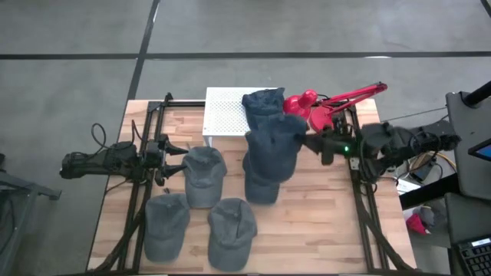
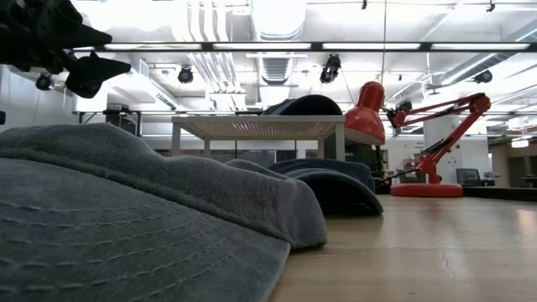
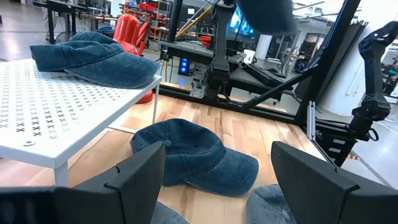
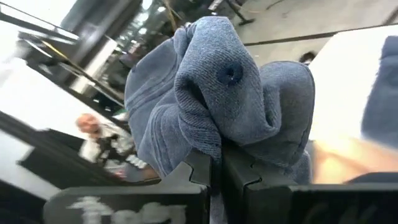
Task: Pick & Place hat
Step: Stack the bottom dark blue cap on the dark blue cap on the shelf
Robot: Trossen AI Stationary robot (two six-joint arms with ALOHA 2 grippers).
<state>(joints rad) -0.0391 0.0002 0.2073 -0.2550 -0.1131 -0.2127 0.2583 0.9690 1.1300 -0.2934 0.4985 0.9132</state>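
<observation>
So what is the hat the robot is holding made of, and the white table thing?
The held hat looks like soft blue denim-like cotton: woven ribbing, crumpled folds, a fabric top button. The white rack looks like painted sheet metal, judging by its smooth matte top punched with small holes.

Your wood counter (image 1: 322, 230): white stand (image 1: 224, 115) at far edge, red lamp (image 1: 330, 103) beside it, four caps near stand.

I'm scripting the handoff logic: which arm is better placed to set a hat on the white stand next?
Right. The right gripper is already shut on a blue hat, lifted beside the white stand. The left gripper is open and empty.
</observation>
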